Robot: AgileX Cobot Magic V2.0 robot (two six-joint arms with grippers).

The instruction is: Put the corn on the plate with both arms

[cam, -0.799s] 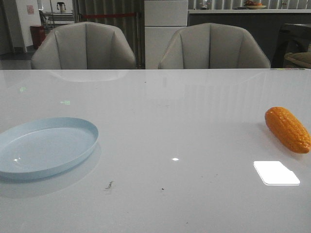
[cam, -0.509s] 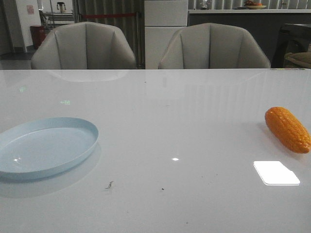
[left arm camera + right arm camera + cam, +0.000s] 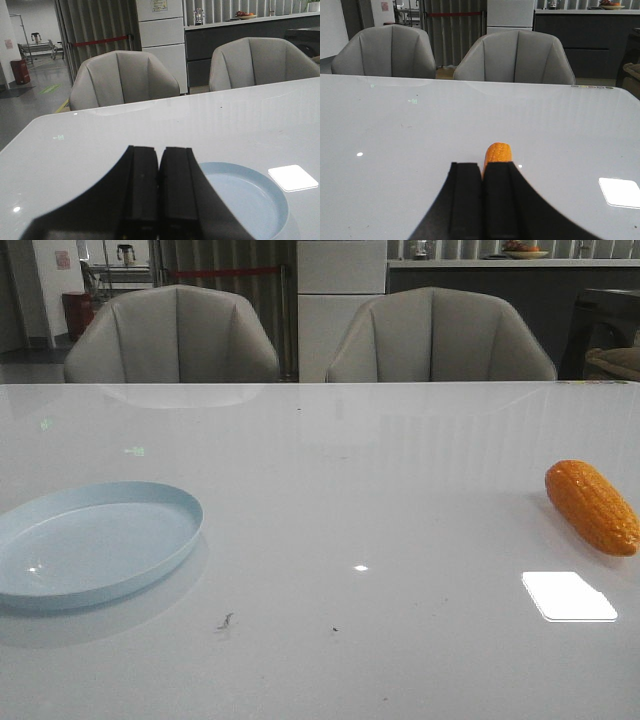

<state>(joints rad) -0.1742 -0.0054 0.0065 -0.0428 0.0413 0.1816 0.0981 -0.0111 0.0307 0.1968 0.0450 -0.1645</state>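
The orange corn (image 3: 592, 507) lies on the white table at the far right in the front view. The pale blue plate (image 3: 90, 543) sits at the near left. Neither arm shows in the front view. In the left wrist view my left gripper (image 3: 159, 150) is shut and empty, with the plate (image 3: 250, 195) on the table just beyond and to one side of it. In the right wrist view my right gripper (image 3: 482, 166) is shut and empty, and the corn (image 3: 497, 152) lies on the table beyond its fingertips, partly hidden by them.
Two grey chairs (image 3: 175, 335) (image 3: 440, 337) stand behind the table's far edge. A bright light reflection (image 3: 568, 596) lies on the table just in front of the corn. Small dark specks (image 3: 225, 621) mark the near middle of the table.
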